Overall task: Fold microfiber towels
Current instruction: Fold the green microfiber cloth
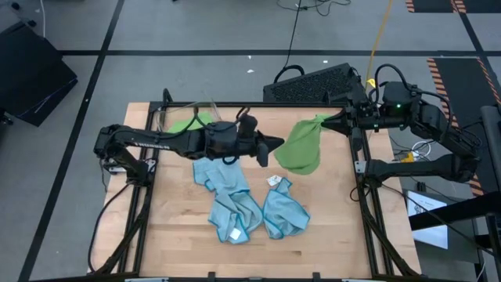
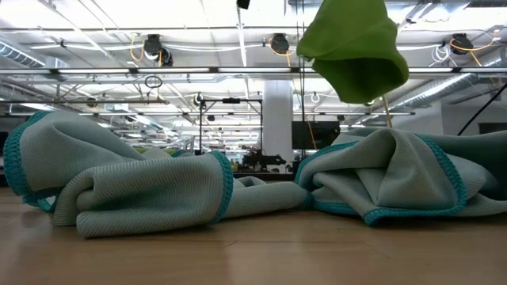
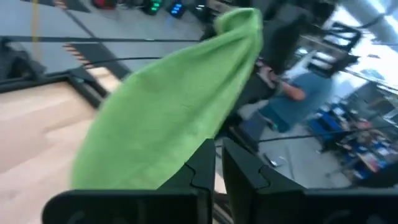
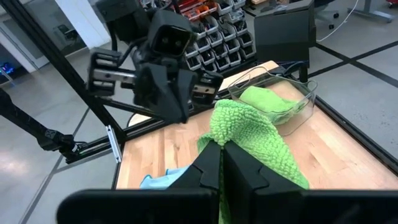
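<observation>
I am pinching the lime green towel (image 1: 301,146) in my right pincer (image 1: 338,121), right of centre.

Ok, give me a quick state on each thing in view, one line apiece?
Green towel: off the table, hanging from the right gripper.
Right gripper: shut on one end of the green towel.
Left gripper: nearly shut, empty.
Two blue towels: crumpled on the table, unfolded.
Clear bin: on the table's far corner, holding a green cloth.
</observation>
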